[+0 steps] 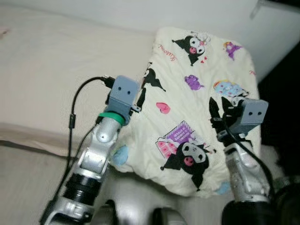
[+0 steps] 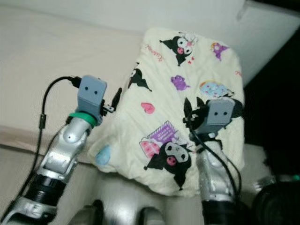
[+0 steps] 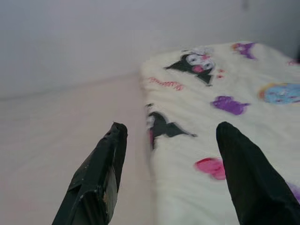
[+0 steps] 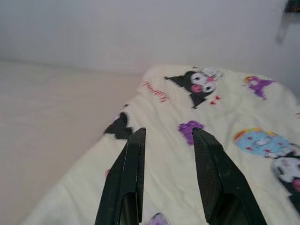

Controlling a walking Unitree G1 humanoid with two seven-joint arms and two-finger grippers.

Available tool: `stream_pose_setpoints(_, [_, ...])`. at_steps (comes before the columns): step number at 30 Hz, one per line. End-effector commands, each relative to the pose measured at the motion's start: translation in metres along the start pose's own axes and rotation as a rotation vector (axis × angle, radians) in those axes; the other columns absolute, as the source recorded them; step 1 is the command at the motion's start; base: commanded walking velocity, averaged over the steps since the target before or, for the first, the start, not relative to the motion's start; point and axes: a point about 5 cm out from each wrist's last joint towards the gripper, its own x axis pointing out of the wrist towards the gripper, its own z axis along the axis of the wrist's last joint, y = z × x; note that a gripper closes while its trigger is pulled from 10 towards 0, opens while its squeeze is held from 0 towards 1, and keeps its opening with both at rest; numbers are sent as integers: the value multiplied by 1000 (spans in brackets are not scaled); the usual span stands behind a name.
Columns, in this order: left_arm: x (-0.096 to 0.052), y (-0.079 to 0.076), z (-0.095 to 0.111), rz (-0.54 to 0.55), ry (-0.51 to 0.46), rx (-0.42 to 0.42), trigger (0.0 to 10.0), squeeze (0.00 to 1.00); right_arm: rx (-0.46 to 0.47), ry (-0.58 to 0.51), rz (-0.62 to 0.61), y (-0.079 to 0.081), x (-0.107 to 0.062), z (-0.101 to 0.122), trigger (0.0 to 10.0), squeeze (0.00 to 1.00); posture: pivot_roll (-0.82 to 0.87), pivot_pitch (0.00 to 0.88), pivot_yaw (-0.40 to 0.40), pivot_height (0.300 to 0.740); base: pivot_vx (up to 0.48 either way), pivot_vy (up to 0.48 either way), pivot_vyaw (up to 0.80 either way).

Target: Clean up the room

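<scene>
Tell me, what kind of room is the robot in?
Probably a bedroom: a soft cream pillow printed with cartoon characters lies on a wide pale beige mattress against a plain white wall.

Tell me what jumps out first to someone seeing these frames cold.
The cartoon-print pillow, cream with black characters, lying on the pale bed by the wall. Next, the two silver arms over it: the left gripper open at the pillow's left edge, the right gripper open above its right side.
</scene>
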Motion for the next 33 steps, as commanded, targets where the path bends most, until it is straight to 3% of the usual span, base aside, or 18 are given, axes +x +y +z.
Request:
stream_pose_setpoints(1, [-2, -2, -4, -19, 15, -11, 10000, 0, -2, 20, -12, -2, -3, -5, 10000, 0, -164, 136, -15, 740, 0, 0, 769])
stream_pose_setpoints(7, [-3, -3, -6, -25, 26, -49, 10000, 0, 0, 21, -3, 1, -2, -6, 10000, 0, -164, 136, -15, 740, 0, 0, 769])
stream_pose_setpoints(33, [-4, -2, -9, -27, 44, -40, 10000, 0, 6, 14, 9, 3, -2, -5, 10000, 0, -161, 140, -11, 740, 0, 0, 748])
